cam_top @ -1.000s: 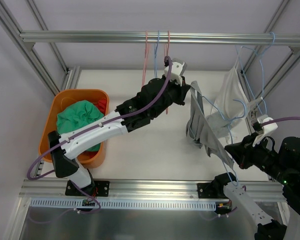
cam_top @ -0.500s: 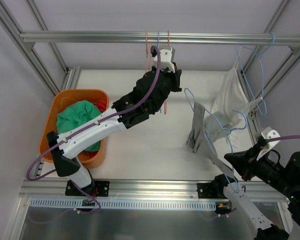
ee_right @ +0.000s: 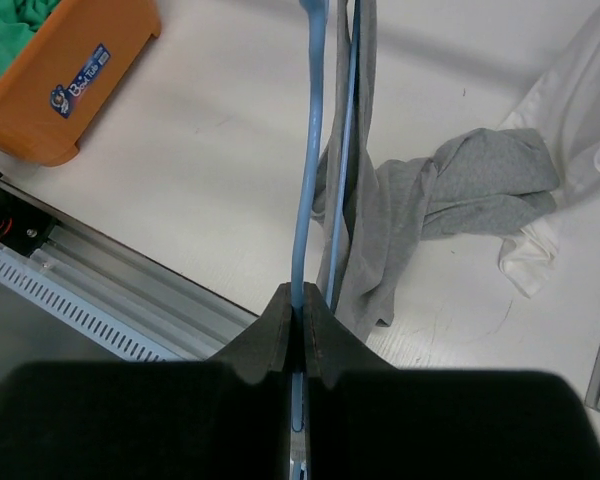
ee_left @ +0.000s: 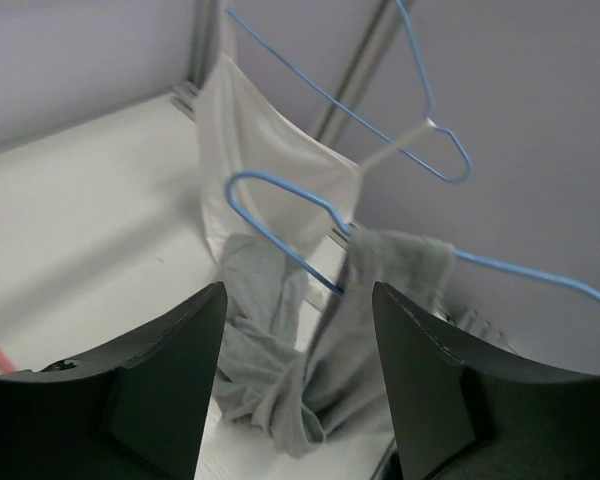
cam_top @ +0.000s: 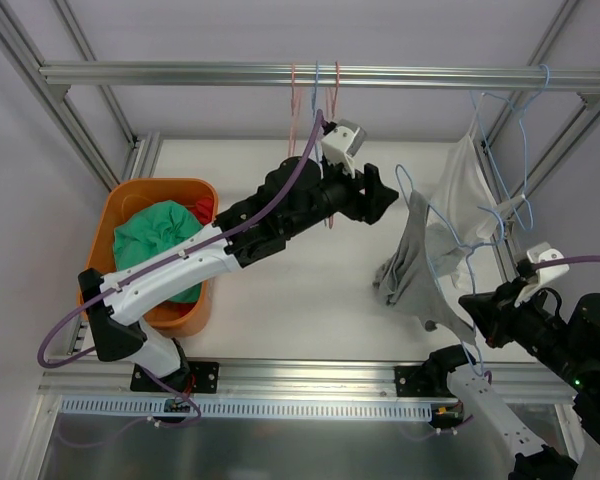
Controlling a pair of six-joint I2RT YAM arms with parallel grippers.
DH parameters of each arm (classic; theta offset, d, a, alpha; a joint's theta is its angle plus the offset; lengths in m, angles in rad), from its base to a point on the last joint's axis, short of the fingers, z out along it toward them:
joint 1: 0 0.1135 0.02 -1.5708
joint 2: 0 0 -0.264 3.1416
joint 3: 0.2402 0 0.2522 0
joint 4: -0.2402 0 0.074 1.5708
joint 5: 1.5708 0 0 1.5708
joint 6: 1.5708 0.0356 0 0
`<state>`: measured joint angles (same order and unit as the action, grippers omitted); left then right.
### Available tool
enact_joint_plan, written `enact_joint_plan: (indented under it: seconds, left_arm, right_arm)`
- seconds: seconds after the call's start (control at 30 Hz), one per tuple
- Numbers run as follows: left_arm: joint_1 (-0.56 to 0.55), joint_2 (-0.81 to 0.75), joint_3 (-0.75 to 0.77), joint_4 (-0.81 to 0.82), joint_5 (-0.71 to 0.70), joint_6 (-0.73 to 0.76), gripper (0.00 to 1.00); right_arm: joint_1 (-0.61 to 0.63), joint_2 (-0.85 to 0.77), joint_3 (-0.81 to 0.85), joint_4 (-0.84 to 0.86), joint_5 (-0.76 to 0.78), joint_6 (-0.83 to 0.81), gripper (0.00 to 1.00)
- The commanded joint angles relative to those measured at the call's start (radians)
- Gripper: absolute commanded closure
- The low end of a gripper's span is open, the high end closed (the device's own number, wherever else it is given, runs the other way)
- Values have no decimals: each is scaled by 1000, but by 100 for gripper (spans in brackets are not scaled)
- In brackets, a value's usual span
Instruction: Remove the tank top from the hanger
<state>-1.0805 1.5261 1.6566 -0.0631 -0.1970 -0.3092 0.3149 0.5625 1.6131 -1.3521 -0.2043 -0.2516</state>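
Two grippers and one garment are entered.

Item 1, grey tank top: right of table centre, draped over the blue wire hanger. Its lower part is bunched on the white table. In the left wrist view one strap is looped over the wire, so it is not yet off.

Item 2, right gripper: fingers pressed together on the hanger wire, holding it above the table.

Item 3, left gripper: jaws spread wide and holding nothing, just beside the hanger's far shoulder end and facing the garment.

Progress: judged early to middle. The hanger is presented and held. Seizing the cloth and drawing it off the wire remain.

Orientation: the hanger's long axis runs from the right gripper at the near right, obliquely away toward table centre, with the hook at mid-length. The tank top's long axis follows it, straps high on the wire and hem end low on the table's near side.

Also present: white garment on a second blue hanger at right, and an orange basket at left.
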Motion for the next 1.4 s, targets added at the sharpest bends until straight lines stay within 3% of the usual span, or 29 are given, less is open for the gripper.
enact_joint_plan:
  seconds: [0.0, 0.17, 0.73, 0.77, 0.93, 1.07, 1.27, 1.37]
  left_arm:
    - [-4, -41, -23, 37, 243, -45, 37]
    - [-4, 29, -11, 123, 452, -53, 35]
    - [-2, 117, 49, 172, 407, 8, 65]
    - [-2, 117, 48, 174, 404, 10, 74]
    - [-2, 114, 35, 198, 393, 12, 81]
    - [-2, 106, 17, 227, 378, 13, 100]
    - [-2, 60, -49, 261, 338, 12, 100]
    - [-2, 7, -125, 290, 248, -1, 100]
  right_arm:
    - [7, 27, 31, 59, 55, 15, 100]
    - [7, 28, 44, 79, 13, 26, 100]
    - [7, 19, 65, 84, -75, 23, 100]
    - [7, 19, 64, 82, -73, 22, 100]
    - [6, 20, 64, 88, -101, 25, 100]
    - [7, 19, 65, 90, -101, 23, 100]
    - [6, 20, 48, 90, -35, 14, 100]
    - [7, 25, 36, 90, 2, 14, 100]
